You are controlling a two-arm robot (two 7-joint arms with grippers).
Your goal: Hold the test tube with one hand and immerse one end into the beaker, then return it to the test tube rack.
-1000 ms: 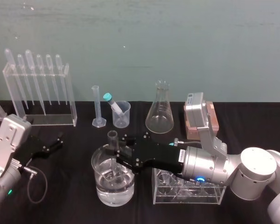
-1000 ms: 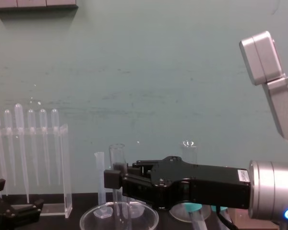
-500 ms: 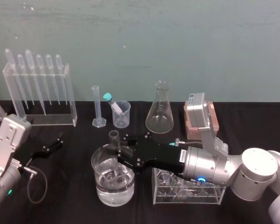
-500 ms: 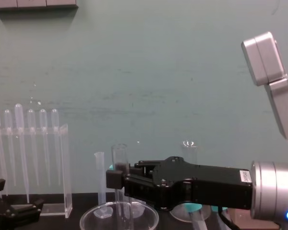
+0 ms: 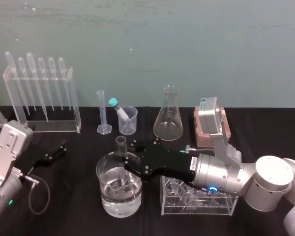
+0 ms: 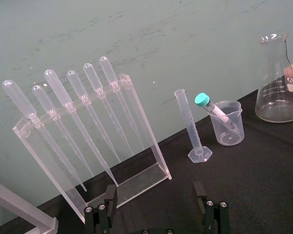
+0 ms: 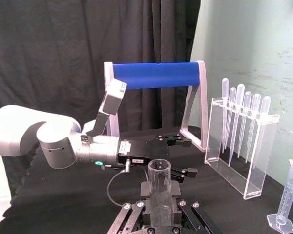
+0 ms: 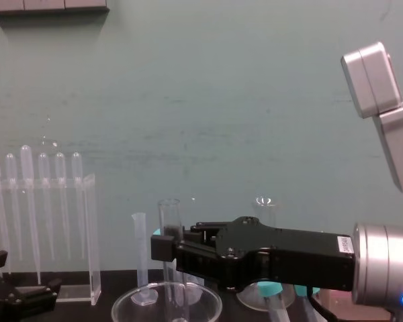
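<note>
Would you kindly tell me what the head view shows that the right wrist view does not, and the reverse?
The head view adds the beaker of water beneath the right gripper, the test tube rack and the conical flask. The right wrist view adds a blue-padded frame and a black curtain. Both share the right gripper shut on the test tube, the open left gripper parked at the table's left, the pipette rack and the graduated cylinder.

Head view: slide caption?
Right gripper holds the slim clear glass test tube in the wide clear glass beaker; left gripper parked at left.
</note>
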